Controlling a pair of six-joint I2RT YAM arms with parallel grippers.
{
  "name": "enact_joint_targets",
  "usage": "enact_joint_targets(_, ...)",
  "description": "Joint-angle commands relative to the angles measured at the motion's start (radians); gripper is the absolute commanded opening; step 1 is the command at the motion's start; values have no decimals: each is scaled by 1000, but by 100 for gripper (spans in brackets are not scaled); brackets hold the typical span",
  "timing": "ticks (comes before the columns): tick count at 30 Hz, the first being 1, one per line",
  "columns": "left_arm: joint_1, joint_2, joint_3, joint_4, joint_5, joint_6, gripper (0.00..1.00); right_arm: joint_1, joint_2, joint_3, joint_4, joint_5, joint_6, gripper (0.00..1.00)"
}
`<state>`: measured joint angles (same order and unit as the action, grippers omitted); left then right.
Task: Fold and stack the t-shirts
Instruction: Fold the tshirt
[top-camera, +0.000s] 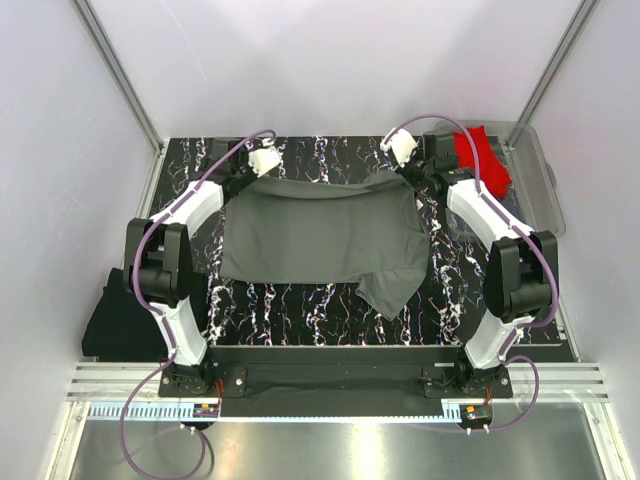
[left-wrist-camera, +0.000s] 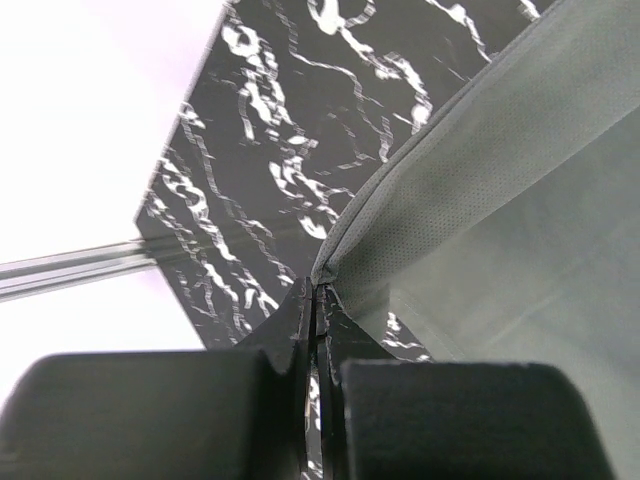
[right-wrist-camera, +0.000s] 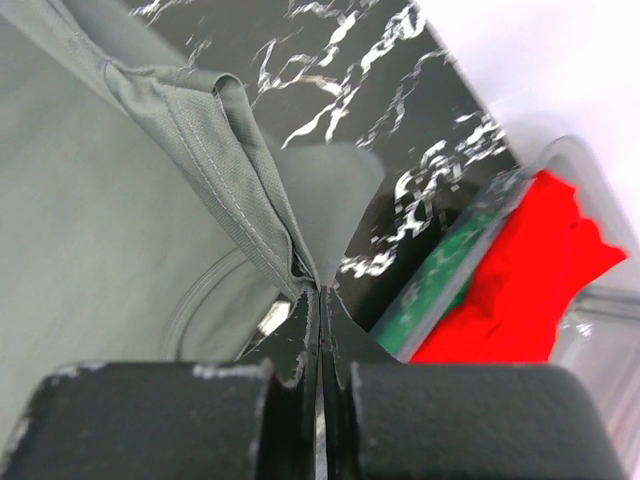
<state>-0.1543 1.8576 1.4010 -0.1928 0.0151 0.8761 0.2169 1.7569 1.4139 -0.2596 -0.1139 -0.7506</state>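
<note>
A dark grey t-shirt (top-camera: 320, 235) lies spread across the black marbled table (top-camera: 300, 305), its far edge lifted and one sleeve trailing toward the front right. My left gripper (top-camera: 262, 160) is shut on the shirt's far left corner (left-wrist-camera: 325, 275); the left gripper (left-wrist-camera: 317, 290) pinches the hem. My right gripper (top-camera: 402, 152) is shut on the far right corner, and in the right wrist view the right gripper (right-wrist-camera: 322, 292) clamps a stitched fold of the grey shirt (right-wrist-camera: 200, 130). A red t-shirt (top-camera: 482, 155) and a green t-shirt (right-wrist-camera: 430, 285) lie in the tub.
A clear plastic tub (top-camera: 535, 185) stands at the back right, close beside the right arm. A black cloth (top-camera: 118, 320) lies on the table's front left corner. White walls with metal rails (top-camera: 120, 75) enclose the back and sides.
</note>
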Motion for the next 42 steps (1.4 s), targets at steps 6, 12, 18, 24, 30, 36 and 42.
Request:
enact_joint_targets(6,7,-32,-69,13,23,15,0,25,-53,-98,-30,2,48,0)
enact_joint_targets(12,7,-52,-100,-23,32,26,0,27,-63,-112,-73,-1,76,0)
enact_joint_targets(18,7,-89,-94,-94,65,11,0,27,-76,-122,-87,3,100,0)
enact_joint_targets(24,9,-90,-36,-250,39,-38,20,35,-91,-90,-186,-7,148,1)
enact_joint_targets(30,35,-193,-56,-309,-12,-219,65,35,-200,-79,-299,-87,212,40)
enact_joint_targets(36,71,48,246,-663,107,-495,41,30,-1,55,-199,-60,249,40)
enact_joint_targets(42,101,192,400,-784,221,-577,41,-10,237,328,-240,-69,289,38)
